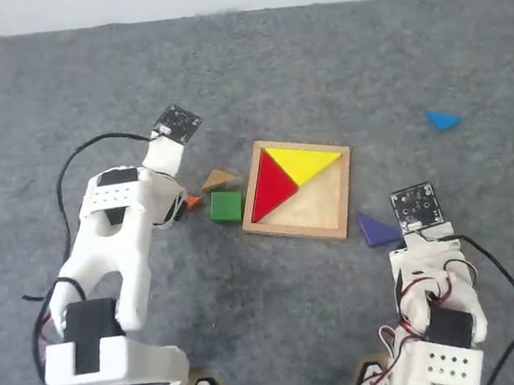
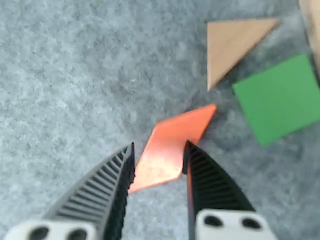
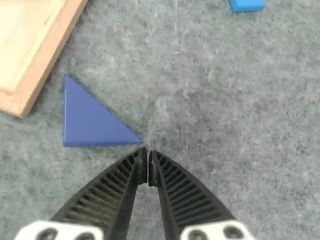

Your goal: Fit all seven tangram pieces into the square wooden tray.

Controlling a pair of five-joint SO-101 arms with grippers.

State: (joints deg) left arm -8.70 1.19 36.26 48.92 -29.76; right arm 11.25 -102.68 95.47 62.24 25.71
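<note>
The square wooden tray (image 1: pixel 294 231) holds a red triangle (image 1: pixel 270 189) and a yellow triangle (image 1: pixel 303 162). Left of it lie a green square (image 1: pixel 226 205) and a tan triangle (image 1: pixel 220 177). My left gripper (image 2: pixel 160 146) is part open around an orange parallelogram (image 2: pixel 171 150) just beside them, one finger at each long side. A dark blue triangle (image 3: pixel 87 117) lies right of the tray's near corner. My right gripper (image 3: pixel 148 152) is shut and empty, its tips right at that triangle's nearest point. A light blue triangle (image 1: pixel 442 120) sits far right.
Grey carpet covers the table. The tray's rim (image 3: pixel 44 56) stands close to the dark blue triangle. The green square (image 2: pixel 280 97) and tan triangle (image 2: pixel 230 42) lie a short way beyond the orange piece. Open carpet spreads in front of both arms.
</note>
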